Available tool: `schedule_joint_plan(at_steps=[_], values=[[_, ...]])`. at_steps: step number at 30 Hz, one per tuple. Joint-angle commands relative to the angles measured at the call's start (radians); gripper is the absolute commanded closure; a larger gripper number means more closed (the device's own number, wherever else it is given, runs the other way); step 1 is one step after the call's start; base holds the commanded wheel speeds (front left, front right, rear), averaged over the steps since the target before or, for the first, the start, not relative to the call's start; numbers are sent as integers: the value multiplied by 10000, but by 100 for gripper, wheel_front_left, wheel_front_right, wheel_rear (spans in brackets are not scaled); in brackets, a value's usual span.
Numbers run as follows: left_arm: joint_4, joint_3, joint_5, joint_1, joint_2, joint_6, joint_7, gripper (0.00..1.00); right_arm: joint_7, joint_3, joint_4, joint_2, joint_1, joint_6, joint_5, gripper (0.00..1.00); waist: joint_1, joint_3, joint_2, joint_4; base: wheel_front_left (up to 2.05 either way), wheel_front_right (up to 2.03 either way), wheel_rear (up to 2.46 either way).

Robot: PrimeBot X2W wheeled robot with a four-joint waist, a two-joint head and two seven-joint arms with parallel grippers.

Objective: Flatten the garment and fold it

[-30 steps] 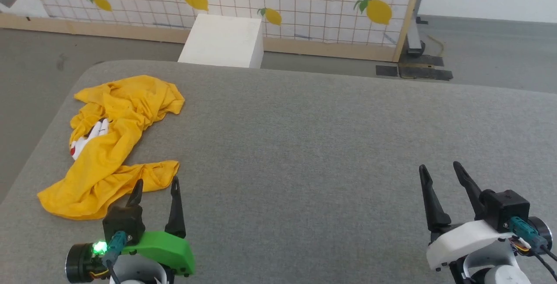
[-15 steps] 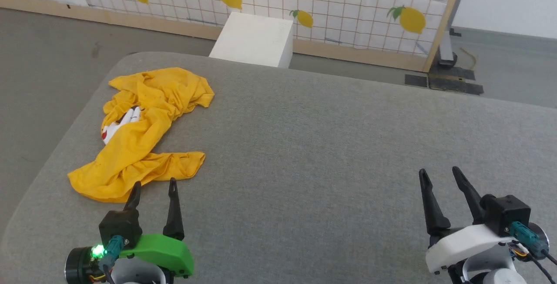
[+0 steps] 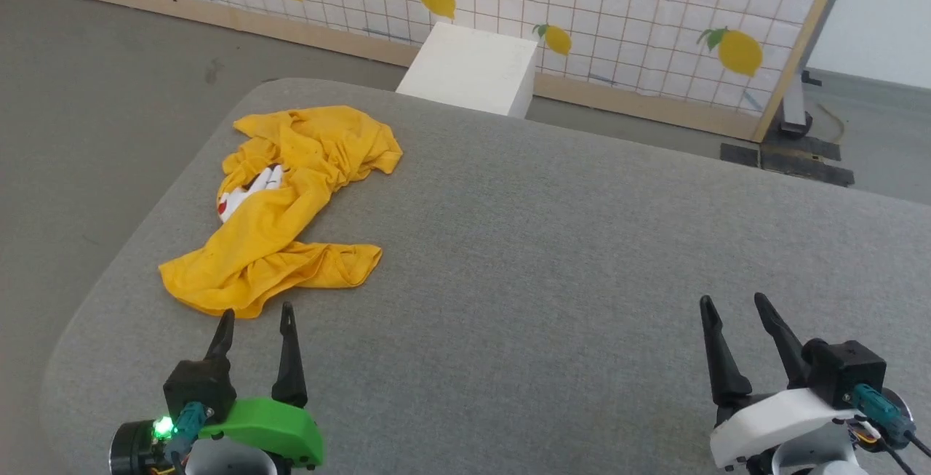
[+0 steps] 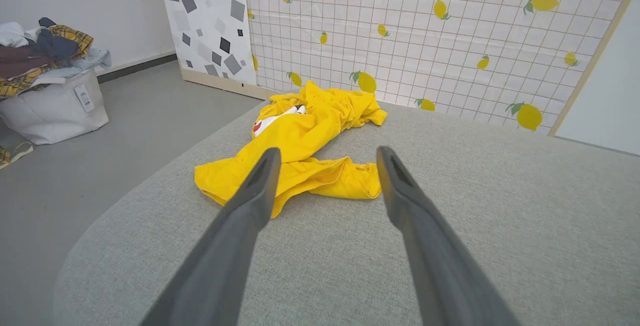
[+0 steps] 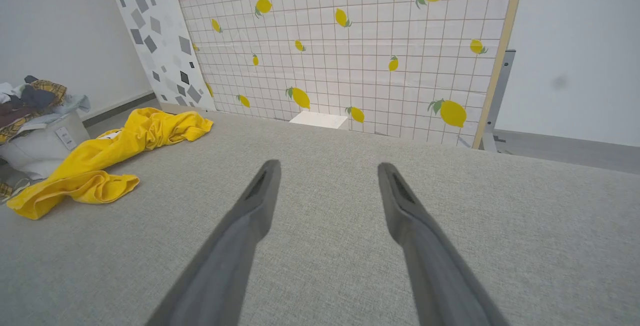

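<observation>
**Trainee:** What does this panel show, material by material?

**Operator:** I see the garment [image 3: 284,206], a mustard-yellow T-shirt of soft, limp fabric. It lies crumpled in ridges on the far left part of the table [image 3: 553,257], which is grey, coarse-woven and round-cornered. My green-shelled left gripper [image 3: 257,309] hovers just short of the near hem, fingers apart. My white-shelled right gripper [image 3: 732,299] hangs well apart from the cloth, fingers also spread and holding nothing.

**Trainee:** What differs from half a second before?

**Operator:** The head camera has swung, so the whole scene sits further right in the view. The heap's shape and both grippers' poses match.

**Trainee:** What is obscured?

**Operator:** The print is folded inward, so only a sliver of white with red and black marks shows. I cannot pick out the sleeves or the collar. Beyond the table stand a plain white box [image 3: 473,68] and a lemon-printed grid panel [image 3: 640,9].
</observation>
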Motion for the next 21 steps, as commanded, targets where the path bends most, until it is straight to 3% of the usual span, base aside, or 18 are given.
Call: schedule_joint_plan(at_steps=[1, 21], values=[[45, 9, -118, 153, -23, 69, -113, 0, -128, 19, 74, 1, 128, -9, 104, 0, 0, -42, 0, 148, 0, 0, 0], [205, 97, -200, 252, -27, 209, -521, 0, -534, 31, 453, 2, 223, -11, 363, 0, 0, -113, 0, 1033, 0, 0, 0]])
